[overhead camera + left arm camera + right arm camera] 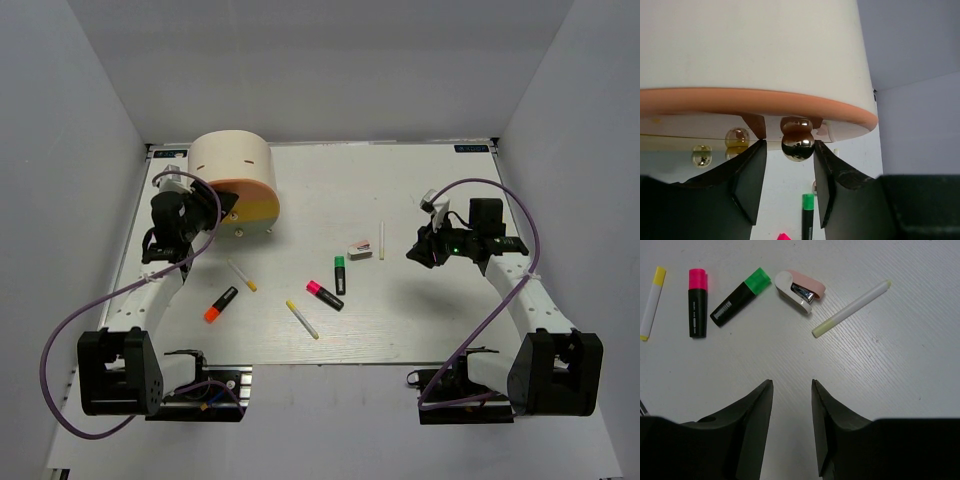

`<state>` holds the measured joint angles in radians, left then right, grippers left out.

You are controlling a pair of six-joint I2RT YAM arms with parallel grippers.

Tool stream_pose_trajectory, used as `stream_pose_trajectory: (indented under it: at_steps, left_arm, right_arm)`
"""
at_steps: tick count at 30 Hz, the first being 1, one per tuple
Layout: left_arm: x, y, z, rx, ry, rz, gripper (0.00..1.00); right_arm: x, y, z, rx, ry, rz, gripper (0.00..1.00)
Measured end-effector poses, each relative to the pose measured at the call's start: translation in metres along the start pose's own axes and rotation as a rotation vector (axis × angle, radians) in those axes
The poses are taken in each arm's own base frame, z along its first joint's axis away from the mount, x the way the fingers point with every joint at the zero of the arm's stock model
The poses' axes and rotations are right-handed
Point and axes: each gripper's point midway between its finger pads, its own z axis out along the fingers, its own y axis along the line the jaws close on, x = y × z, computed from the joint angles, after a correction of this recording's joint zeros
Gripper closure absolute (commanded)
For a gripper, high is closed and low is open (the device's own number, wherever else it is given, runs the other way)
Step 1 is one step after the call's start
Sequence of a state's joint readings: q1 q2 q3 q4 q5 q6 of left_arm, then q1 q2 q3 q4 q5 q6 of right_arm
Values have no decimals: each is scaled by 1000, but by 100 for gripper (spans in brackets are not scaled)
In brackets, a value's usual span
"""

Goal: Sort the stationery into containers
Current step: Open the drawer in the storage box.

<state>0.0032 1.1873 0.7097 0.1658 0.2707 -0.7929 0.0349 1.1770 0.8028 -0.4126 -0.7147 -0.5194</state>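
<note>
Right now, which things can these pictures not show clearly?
Cabinet inside: hidden by its own walls, every view.
Green highlighter: cut off by the bottom edge, left wrist view.

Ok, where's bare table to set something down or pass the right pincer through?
Bare table lies beyond the items, from the cabinet across to the right pincer, and again near-side, right of the pink highlighter. Crowded: the middle, from the orange highlighter through to the far white pen.
</note>
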Motion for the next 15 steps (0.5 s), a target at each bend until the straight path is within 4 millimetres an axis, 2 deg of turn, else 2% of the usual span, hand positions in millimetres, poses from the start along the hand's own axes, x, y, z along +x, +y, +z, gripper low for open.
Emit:
stream_pose_trajectory:
  at_steps: [11,13,14,15]
  left_arm:
    - [-5,-6,1,22,-17,3,77]
    - [-5,-6,0,22,-18,3,78]
    - [-5,-5,0,22,-20,3,79]
    - [-4,-5,-1,22,-22,3,81]
  right_arm:
    - [0,1,0,-7,-4,-15,60]
    - [0,1,0,-7,-4,-16,60]
    - [-1,1,0,-8,-5,-16,49]
    - [-1,1,0,-11,-6,-16,43]
